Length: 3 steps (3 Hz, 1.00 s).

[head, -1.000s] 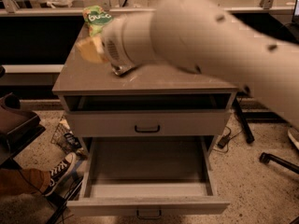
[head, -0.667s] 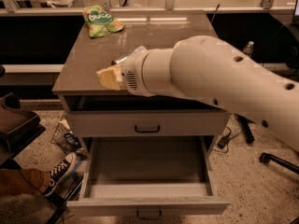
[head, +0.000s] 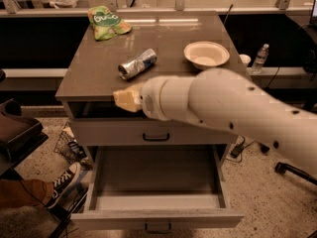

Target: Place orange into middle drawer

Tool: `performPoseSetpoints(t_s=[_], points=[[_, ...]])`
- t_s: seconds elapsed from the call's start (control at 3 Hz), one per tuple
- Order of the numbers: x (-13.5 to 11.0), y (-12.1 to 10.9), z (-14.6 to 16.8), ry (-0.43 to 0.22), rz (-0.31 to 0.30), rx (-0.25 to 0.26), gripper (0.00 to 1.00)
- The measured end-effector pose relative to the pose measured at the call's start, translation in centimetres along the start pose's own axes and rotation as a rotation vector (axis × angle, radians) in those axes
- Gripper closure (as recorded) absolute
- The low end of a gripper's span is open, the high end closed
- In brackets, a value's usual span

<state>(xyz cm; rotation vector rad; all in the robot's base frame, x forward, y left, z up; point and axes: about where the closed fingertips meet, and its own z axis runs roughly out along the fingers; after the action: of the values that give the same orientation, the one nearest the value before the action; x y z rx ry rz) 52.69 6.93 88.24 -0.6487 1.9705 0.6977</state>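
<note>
ROBOT POISED OVER OPEN DRAWER: The robot's pale two-finger gripper hangs at the front edge of the grey cabinet, left of centre along its brown top. It sits at the end of a thick white arm extending from the cabinet's right side. The gripper is closed; whether it is clamped on anything cannot be told. The small round orange is not in plain sight on the cabinet top or in the open drawer; it may be hidden at the gripper's tip or behind the arm.

The middle drawer, a wide grey tray with low walls, stands pulled out at the cabinet's base. It lies below and in front of the gripper, its long side running across the cabinet front. The coming move therefore looks to be a descent forward of the closed grey drawer front with its black loop handle.

On the cabinet top rest a crumpled green snack bag, a silver and blue drink can lying on its side, and a white bowl.
</note>
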Motion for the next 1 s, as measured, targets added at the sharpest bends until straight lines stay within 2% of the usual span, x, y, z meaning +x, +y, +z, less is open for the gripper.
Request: performPoseSetpoints(t_s=[0.33,0.67,1.0], points=[[5.6,-2.3,0.8,-0.013,0.090,-0.036,1.00],[9.5,-3.7,0.4,-0.073,0.039,-0.146,1.00],[14.0,-6.2,1.9,-0.081,0.041,-0.245,1.00]])
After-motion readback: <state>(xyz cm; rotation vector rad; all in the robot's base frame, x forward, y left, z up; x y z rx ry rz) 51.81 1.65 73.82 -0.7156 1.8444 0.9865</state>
